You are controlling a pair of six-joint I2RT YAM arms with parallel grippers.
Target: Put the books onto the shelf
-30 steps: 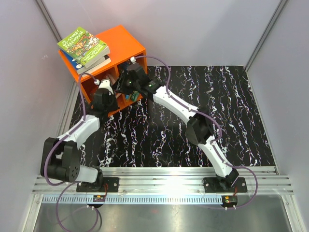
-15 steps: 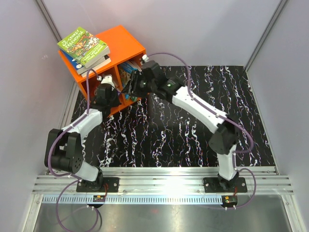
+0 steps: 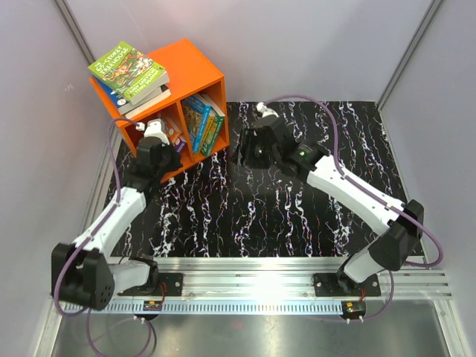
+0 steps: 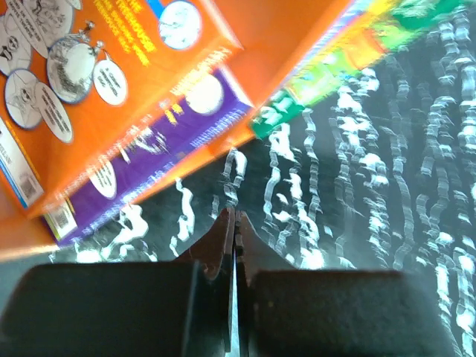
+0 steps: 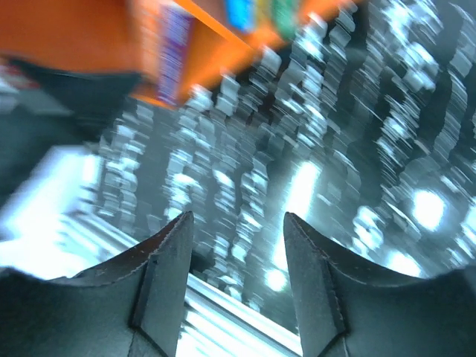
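We note the right hand (image 3: 242,146) backed off the shelf (image 3: 195,67) front, fingers parted, empty; left hand (image 3: 154,140) pinched closed, empty, at its edge.

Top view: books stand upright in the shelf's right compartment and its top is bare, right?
No. The books do stand upright in the right compartment of the shelf, but its top holds a stack of books, green cover uppermost. The top external view shows it.
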